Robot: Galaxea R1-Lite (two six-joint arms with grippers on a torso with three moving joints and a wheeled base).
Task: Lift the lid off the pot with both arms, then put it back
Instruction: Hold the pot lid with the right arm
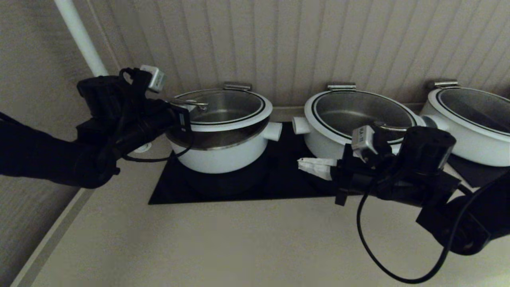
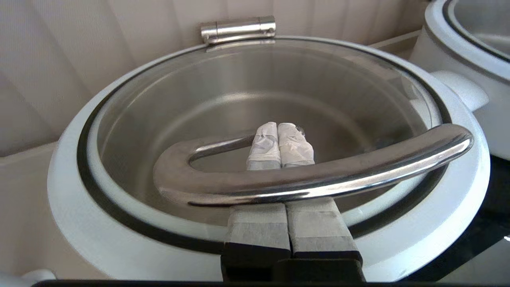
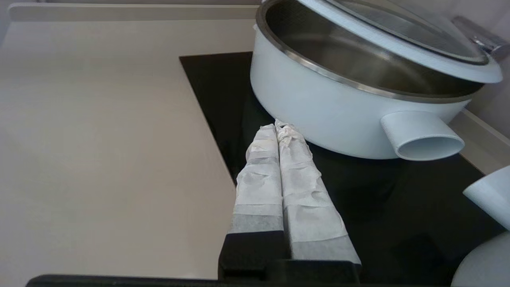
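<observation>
The lid (image 1: pixel 235 121), clear glass with a wide white rim, hangs tilted above the pot (image 1: pixel 223 157), with a gap showing the pot's steel inside along the front. My left gripper (image 1: pixel 190 111) (image 2: pixel 281 137) is shut with nothing between its fingers; they reach under the lid's curved steel handle (image 2: pixel 318 179), which lies across them. My right gripper (image 1: pixel 303 163) (image 3: pixel 277 129) is shut and empty, low over the black cooktop (image 1: pixel 279 183), its tips close to the pot's (image 3: pixel 310 107) white wall, beside the stubby side handle (image 3: pixel 422 137). The lid's raised rim (image 3: pixel 398 52) overhangs the pot.
Two more white pots with lids (image 1: pixel 354 119) (image 1: pixel 470 119) stand to the right along the panelled wall. A white pipe (image 1: pixel 79 36) runs up at the back left. Beige counter (image 1: pixel 239 247) stretches in front of the cooktop.
</observation>
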